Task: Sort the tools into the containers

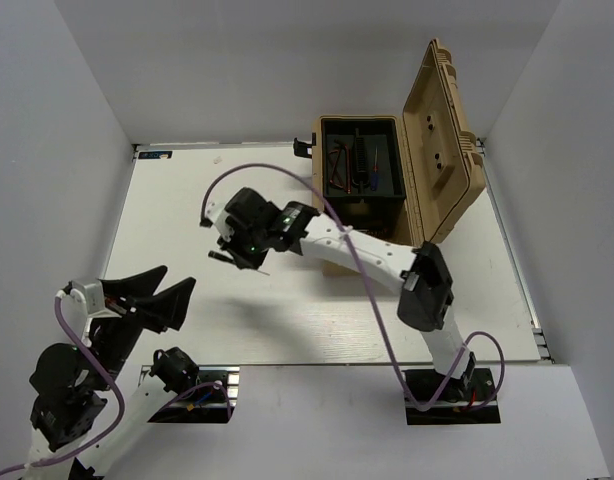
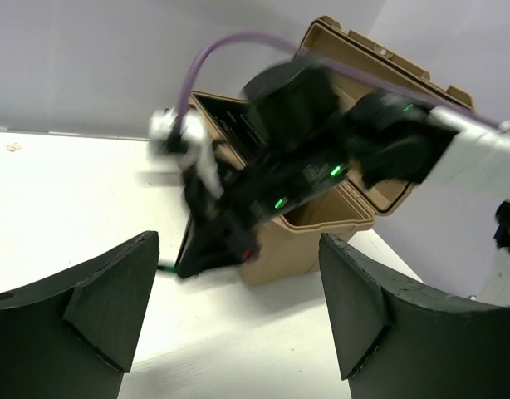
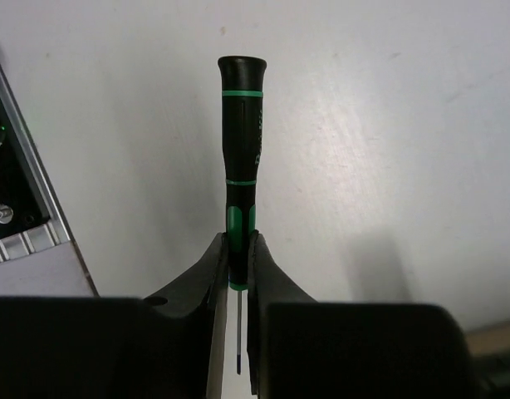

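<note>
My right gripper point(image 3: 238, 249) is shut on a green-and-black-handled screwdriver point(image 3: 241, 150), gripping the lower handle, with the thin shaft between the fingers. In the top view this gripper point(image 1: 227, 252) hangs above the middle of the white table, left of the box. A tan toolbox point(image 1: 407, 205) stands open at the back, its lid point(image 1: 442, 140) upright. Inside it lie red-handled tools point(image 1: 339, 160) and a blue-handled screwdriver point(image 1: 372, 168). My left gripper point(image 1: 157, 295) is open and empty at the near left. In the left wrist view point(image 2: 238, 307) it faces the blurred right gripper point(image 2: 230, 233) and toolbox point(image 2: 321, 233).
The white table point(image 1: 187, 200) is walled on three sides. A metal rail point(image 3: 26, 199) runs along its edge at the left of the right wrist view. The right arm point(image 1: 387, 265) and its purple cable point(image 1: 287, 172) span the table's centre.
</note>
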Robot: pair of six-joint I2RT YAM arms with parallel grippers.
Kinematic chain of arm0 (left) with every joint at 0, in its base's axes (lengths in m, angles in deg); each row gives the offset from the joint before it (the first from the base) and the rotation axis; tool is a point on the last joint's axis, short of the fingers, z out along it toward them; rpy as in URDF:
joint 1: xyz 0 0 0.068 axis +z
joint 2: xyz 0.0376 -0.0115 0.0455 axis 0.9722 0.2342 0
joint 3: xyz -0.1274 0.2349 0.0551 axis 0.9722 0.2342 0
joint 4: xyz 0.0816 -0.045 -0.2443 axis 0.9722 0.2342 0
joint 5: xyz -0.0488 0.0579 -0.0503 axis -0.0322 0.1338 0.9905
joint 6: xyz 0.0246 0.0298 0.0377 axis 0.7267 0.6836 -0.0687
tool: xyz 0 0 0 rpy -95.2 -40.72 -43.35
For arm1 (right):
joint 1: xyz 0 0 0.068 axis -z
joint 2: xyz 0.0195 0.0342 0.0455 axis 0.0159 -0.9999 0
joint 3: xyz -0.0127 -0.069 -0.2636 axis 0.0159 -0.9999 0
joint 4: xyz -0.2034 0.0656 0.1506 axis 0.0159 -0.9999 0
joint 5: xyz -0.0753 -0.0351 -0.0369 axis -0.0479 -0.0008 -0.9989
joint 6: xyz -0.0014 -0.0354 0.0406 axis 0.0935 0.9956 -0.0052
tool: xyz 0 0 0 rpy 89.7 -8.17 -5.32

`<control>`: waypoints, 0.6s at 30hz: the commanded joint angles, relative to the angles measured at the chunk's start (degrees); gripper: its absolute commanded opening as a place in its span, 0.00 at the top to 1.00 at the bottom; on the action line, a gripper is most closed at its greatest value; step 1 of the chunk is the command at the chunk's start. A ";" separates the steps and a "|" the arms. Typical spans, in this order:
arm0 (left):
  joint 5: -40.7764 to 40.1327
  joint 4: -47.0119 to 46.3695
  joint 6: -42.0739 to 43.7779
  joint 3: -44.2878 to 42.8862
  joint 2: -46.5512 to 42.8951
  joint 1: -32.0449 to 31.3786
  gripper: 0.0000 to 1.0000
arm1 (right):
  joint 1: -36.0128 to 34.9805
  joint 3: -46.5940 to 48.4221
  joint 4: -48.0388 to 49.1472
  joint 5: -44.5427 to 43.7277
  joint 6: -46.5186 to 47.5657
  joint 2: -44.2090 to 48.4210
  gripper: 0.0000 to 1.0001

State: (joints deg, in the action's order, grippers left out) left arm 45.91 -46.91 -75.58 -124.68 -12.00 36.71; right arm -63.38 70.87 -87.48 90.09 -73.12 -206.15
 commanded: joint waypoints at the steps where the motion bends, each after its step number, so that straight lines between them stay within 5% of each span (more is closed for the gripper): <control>1: 2.19 -2.63 0.30 0.84 2.40 0.11 0.12 | 1.97 0.90 -1.41 -3.81 2.81 5.04 1.00; 10: -0.35 -2.82 0.13 1.36 12.31 0.11 0.12 | 12.51 -5.42 5.69 -24.10 4.04 15.50 1.00; 18: 1.67 -4.57 0.13 2.06 16.73 0.11 0.12 | 25.34 -6.57 9.92 -32.02 3.16 16.74 1.00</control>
State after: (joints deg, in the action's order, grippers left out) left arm 46.21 -50.30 -75.53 -123.37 5.05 36.71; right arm -40.83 64.91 -82.12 64.47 -69.93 -191.70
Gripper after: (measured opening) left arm 0.875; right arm 0.128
